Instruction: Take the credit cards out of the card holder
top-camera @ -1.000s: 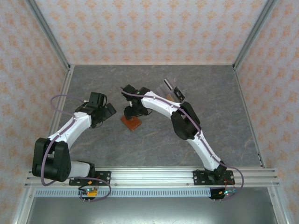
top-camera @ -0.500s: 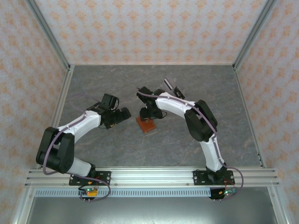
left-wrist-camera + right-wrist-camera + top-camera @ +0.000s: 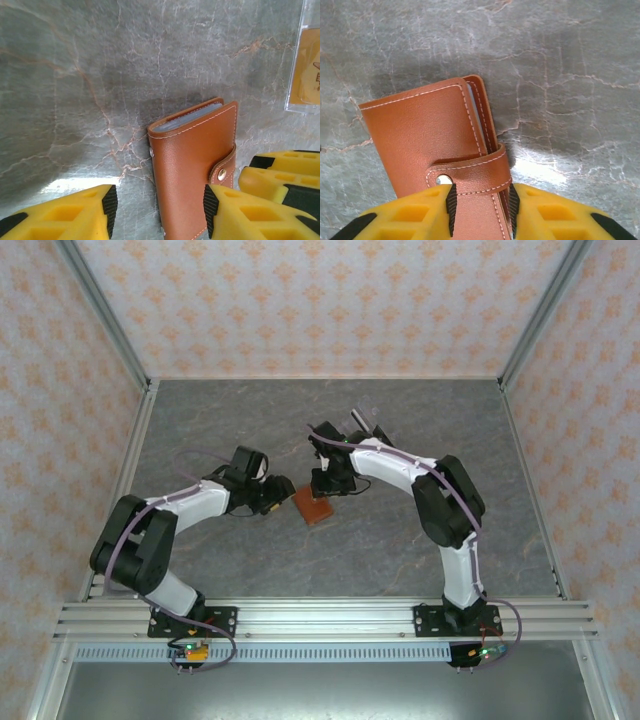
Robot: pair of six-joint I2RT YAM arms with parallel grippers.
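Centrally on the grey marbled table (image 3: 200, 430), the card holder (image 3: 313, 508) lay flat and snapped closed, left gripper (image 3: 158, 209) spread astride it, right gripper (image 3: 481, 210) close-set over its strap (image 3: 470, 169), pinch impossible to tell.

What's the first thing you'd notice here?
A shiny reddish-brown card holder lies snapped shut in the middle of the grey marbled table. Two grippers with yellow fingers crowd it: the left gripper at its left side, the right gripper straddling its strap end.
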